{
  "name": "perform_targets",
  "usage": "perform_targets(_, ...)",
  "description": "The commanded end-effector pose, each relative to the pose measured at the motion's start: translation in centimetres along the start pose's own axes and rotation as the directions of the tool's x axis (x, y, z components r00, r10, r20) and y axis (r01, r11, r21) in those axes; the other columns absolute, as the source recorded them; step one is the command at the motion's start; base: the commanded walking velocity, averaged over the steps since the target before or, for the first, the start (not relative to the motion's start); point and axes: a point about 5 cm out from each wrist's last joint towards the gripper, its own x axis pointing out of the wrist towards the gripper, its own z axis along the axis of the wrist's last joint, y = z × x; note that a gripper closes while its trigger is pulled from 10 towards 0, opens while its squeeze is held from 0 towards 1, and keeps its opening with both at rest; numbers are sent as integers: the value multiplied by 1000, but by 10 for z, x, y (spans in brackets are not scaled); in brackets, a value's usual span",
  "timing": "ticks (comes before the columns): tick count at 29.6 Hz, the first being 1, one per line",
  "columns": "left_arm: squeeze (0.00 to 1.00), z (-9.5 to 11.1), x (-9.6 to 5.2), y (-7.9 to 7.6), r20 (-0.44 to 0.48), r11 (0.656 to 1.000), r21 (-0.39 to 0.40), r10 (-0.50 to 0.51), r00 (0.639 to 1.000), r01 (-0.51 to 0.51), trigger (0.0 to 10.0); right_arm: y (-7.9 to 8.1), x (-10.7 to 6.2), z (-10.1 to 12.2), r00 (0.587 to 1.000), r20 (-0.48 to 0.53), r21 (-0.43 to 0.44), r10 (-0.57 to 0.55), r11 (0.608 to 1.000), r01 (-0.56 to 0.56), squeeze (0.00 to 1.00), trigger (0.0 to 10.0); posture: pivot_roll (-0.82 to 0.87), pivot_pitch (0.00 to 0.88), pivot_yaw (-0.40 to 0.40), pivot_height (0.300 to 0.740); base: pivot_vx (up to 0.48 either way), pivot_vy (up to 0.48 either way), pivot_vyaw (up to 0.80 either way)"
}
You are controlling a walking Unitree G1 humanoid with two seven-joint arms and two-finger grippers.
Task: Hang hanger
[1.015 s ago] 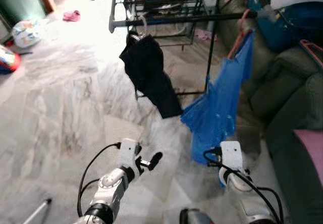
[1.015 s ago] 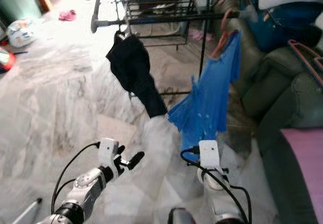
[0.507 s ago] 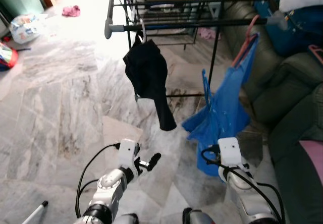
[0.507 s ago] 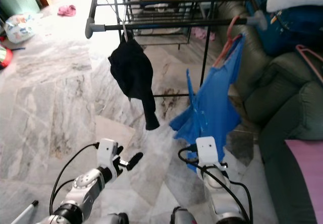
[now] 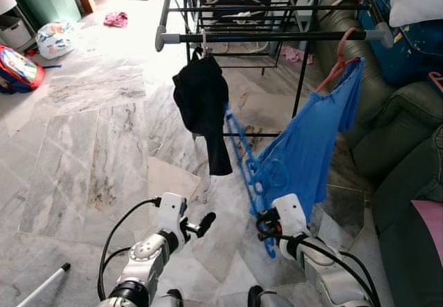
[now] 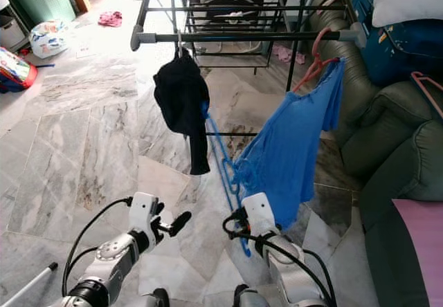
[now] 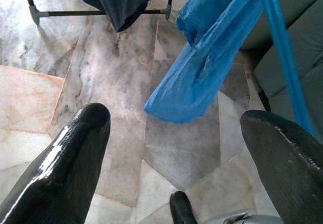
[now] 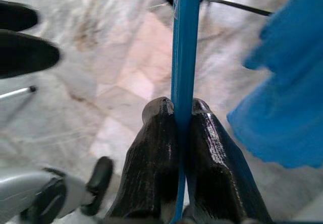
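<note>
Head views: the right gripper [image 5: 268, 225] clamps the lower end of a blue hanger [image 5: 243, 158], which slants up and to the left toward the rail [image 5: 277, 36] of the drying rack; its upper end lies close beside the black garment [image 5: 204, 106], and a blue shirt [image 5: 311, 137] hangs from a pink hanger [image 5: 338, 52] further right on the same rail. The left gripper [image 5: 196, 227] hovers low over the marble floor [image 5: 83, 148], fingers apart and empty. To do the step well, the hanger probably has to be lifted until its hook clears the rail, then lowered in the bare stretch between the black garment and the shirt, keeping it from snagging either cloth. Left wrist view: the two black fingers [image 7: 65, 158] stand wide apart, with the shirt's hem and the blue hanger beyond them. Right wrist view: both fingers [image 8: 156, 153] press flat on the thin blue hanger [image 8: 184, 57], a firm pinch. Compared with half a second ago, the blue hanger now stands clear of the shirt as a raised blue frame, and the camera shows more of the rack from higher up.
</note>
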Motion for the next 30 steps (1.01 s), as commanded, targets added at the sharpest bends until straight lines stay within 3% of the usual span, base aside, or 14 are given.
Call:
perform_targets(1,0,-7,-2,2,-36,1000,-1,14,999,-14,10000,4,1,4,999,4,-24,35,999,-35,0,10000,-45,198,25,740,0,0,0)
perform_targets(6,0,-7,-3,3,-39,1000,1,16,999,-16,10000,4,4,11,998,11,-38,68,997,-68,0,10000,-43,198,29,740,0,0,0)
perform_targets(11,0,-7,-3,4,-45,1000,3,19,999,-19,10000,17,13,22,984,5,-121,179,977,-177,0,10000,-41,199,28,740,0,0,0)
perform_targets(19,0,-9,-3,2,-50,1000,0,21,999,-21,10000,31,15,27,959,6,-146,285,949,-281,0,10000,-36,200,21,740,0,0,0)
perform_targets(25,0,-11,-3,1,-54,1000,-3,25,998,-25,10000,13,4,21,979,3,-154,203,968,-200,0,10000,-43,200,21,740,0,0,0)
perform_targets(30,0,-10,-2,0,-54,1000,-4,19,998,-19,10000,-15,-7,22,998,43,-121,42,992,-37,0,10000,-52,201,26,740,0,0,0)
